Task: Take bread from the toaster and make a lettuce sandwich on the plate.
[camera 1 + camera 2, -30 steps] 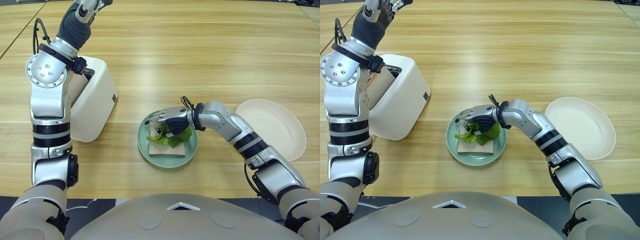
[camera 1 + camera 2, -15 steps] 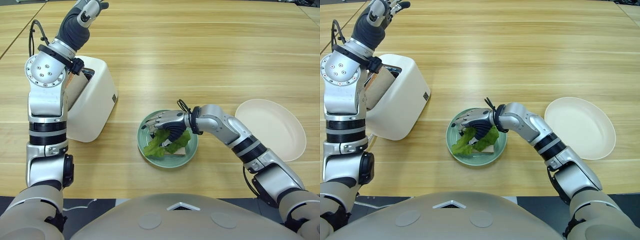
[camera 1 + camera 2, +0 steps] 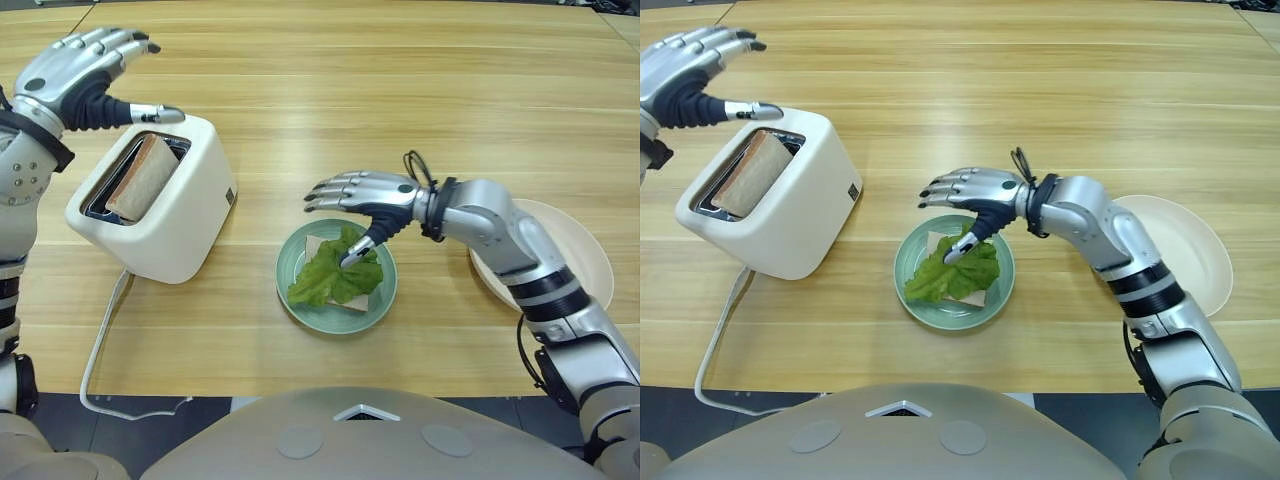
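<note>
Right robot hand [image 3: 365,195] released lettuce [image 3: 325,280]; label [image 3: 229,199] illegible.

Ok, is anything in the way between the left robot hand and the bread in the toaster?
Nothing visible. The left robot hand hovers open above the far edge of the toaster, and the bread sticks up from its slot uncovered.
</note>
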